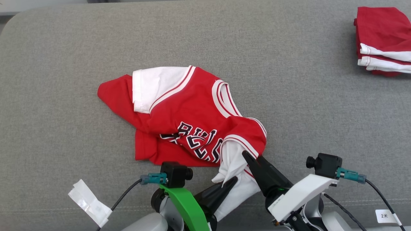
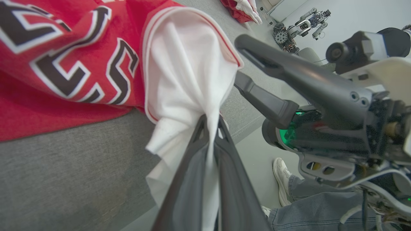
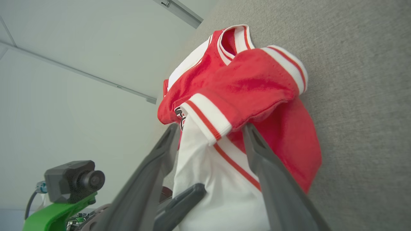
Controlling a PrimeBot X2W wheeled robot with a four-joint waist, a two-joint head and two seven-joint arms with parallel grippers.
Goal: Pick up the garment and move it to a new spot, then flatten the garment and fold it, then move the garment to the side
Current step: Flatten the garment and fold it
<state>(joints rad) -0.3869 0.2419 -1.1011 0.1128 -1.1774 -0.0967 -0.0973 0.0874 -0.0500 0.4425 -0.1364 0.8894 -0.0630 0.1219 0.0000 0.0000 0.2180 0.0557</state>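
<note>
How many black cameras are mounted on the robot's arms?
2. The left wrist camera sits on the green bracket, lower centre; the right wrist camera on the white bracket, lower right.

left tool (image 2: 210,122) pinches the white sleeve (image 2: 186,73) of the red garment (image 2: 32,112); right tool (image 2: 239,62) gapes beside it.

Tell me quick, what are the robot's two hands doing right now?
Left gripper: shut on the garment, pinching its white cloth.
Right gripper: open, fingers either side of that white cloth, not gripping.
</note>
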